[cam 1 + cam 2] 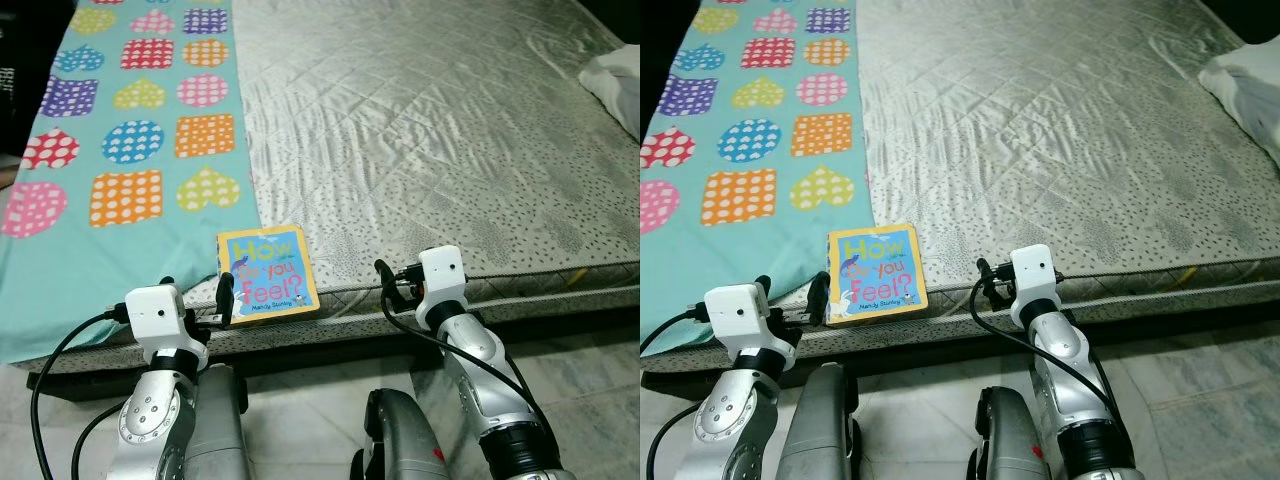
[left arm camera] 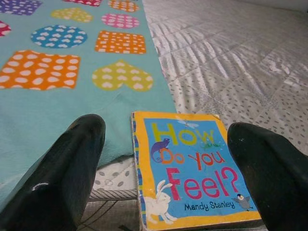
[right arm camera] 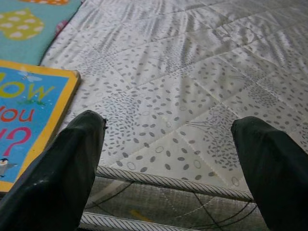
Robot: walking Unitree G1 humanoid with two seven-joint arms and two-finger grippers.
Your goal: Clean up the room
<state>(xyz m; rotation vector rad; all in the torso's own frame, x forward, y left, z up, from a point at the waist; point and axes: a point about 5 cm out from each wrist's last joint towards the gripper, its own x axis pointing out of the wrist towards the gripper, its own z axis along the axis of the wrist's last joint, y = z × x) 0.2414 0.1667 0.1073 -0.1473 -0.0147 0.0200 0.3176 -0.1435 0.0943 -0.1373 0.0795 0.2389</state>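
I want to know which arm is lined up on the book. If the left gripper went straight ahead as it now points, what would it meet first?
Probably the book: it lies between the open left gripper fingers, at the mattress edge.

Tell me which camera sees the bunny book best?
The left wrist view: the book lies flat at the mattress edge, between the open left gripper fingers, title and bunny readable. Both eye views show it whole but small. The right wrist view catches just one corner beside the open right gripper.

Bright, even light, sharp throughout, with a soft sheen on the quilted mattress (image 1: 430,130).
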